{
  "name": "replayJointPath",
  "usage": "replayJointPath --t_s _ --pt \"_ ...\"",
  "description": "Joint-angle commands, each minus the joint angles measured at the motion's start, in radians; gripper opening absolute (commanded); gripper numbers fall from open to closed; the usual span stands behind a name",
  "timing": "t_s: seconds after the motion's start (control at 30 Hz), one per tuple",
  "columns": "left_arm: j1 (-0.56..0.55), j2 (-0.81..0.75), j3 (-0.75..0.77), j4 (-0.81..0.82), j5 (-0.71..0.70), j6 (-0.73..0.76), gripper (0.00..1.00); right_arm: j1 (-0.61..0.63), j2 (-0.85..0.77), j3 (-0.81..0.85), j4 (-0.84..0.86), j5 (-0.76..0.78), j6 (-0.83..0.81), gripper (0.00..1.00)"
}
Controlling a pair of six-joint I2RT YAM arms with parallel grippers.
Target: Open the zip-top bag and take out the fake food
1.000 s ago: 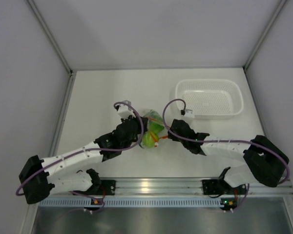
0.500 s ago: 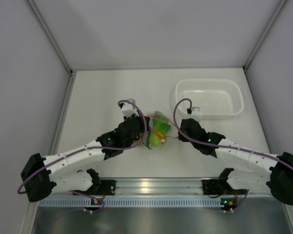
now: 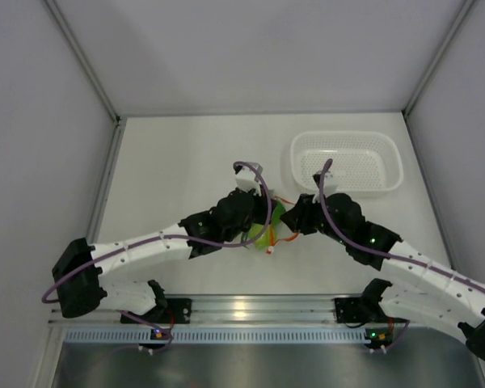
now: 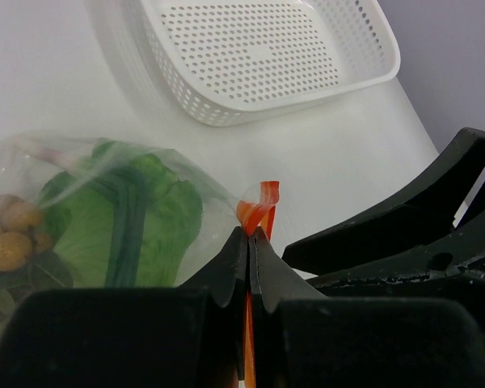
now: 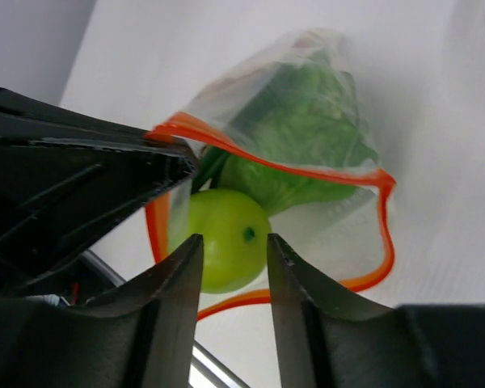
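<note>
The zip-top bag (image 3: 267, 230) lies between my two grippers, its mouth open as an orange-red loop (image 5: 384, 202). My left gripper (image 3: 263, 217) is shut on the zip strip (image 4: 259, 202) at one side of the mouth. The lettuce (image 4: 137, 218) and the brown ball cluster (image 4: 12, 238) lie inside the bag. My right gripper (image 3: 294, 224) is open at the bag's mouth. In the right wrist view its fingertips (image 5: 273, 242) frame the lime-green fruit (image 5: 226, 255), which sits just inside the mouth below the lettuce (image 5: 299, 137). I cannot tell whether they touch it.
The white perforated basket (image 3: 388, 174) stands at the back right, just beyond both grippers, and also shows in the left wrist view (image 4: 186, 105). The grippers are very close to each other. White walls enclose the table on the left, back and right.
My left gripper has carried the bag to the right, toward the basket. My right arm has risen and its gripper now faces the bag's open mouth.
</note>
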Motion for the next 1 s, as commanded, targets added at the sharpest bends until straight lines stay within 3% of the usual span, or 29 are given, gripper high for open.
replayJointPath --t_s 0.0,0.1,0.37,0.57,0.73,0.97 --pt "-0.007 -0.011 0.055 0.065 0.038 -0.021 0.0 -0.01 0.001 -0.034 0.182 -0.093 0.03 0.41" --pt "-0.023 -0.016 0.069 0.065 0.027 -0.025 0.0 -0.01 0.015 -0.06 0.207 -0.113 0.061 0.49" --pt "-0.046 -0.021 0.05 0.073 -0.06 -0.036 0.0 0.011 0.025 -0.21 0.393 -0.11 0.277 0.55" --pt "-0.066 -0.019 0.049 0.075 -0.128 -0.045 0.0 0.059 0.075 -0.232 0.395 -0.071 0.297 0.66" --pt "-0.079 -0.041 0.017 0.119 -0.169 -0.067 0.0 0.065 0.091 -0.269 0.506 -0.137 0.329 0.73" --pt "-0.113 -0.086 -0.036 0.191 -0.23 -0.056 0.0 0.073 0.116 -0.241 0.517 -0.183 0.35 0.85"
